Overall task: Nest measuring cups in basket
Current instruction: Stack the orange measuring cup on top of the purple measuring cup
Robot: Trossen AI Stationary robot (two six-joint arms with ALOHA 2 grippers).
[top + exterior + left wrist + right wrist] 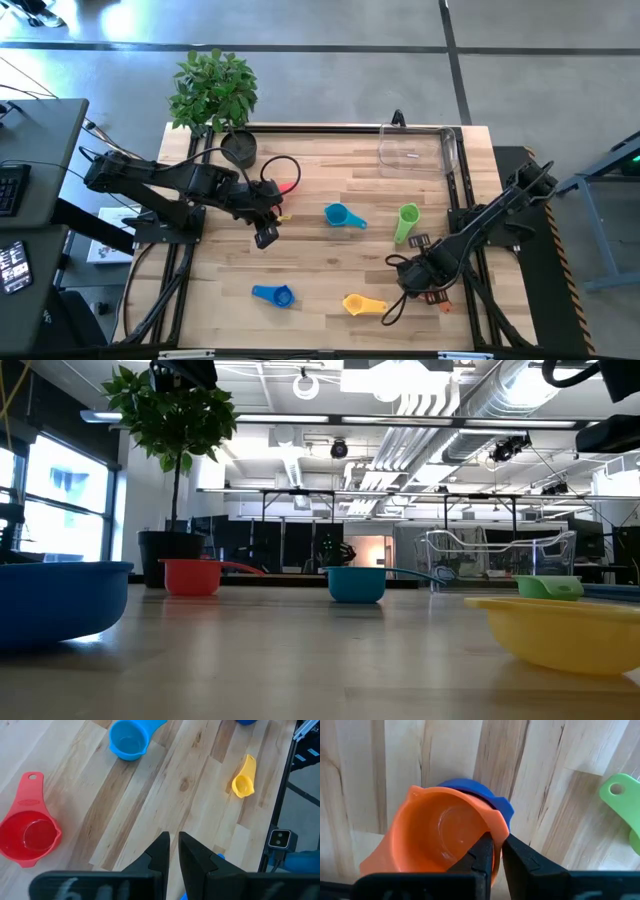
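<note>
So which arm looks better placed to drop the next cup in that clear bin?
The right. Its gripper is shut on the orange cup, on the basket's side. The left gripper holds nothing, by the red cup.

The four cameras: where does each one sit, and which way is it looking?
High view: overhead, facing down at a slant; both arms, left gripper and right gripper show.
Low view: table height, facing level toward the basket; only dark arm parts overhead.
Left wrist view: on that arm, facing the red cup past its fingers.
Right wrist view: on that arm, facing the gripped orange cup.
High and low views share the basket.
</note>
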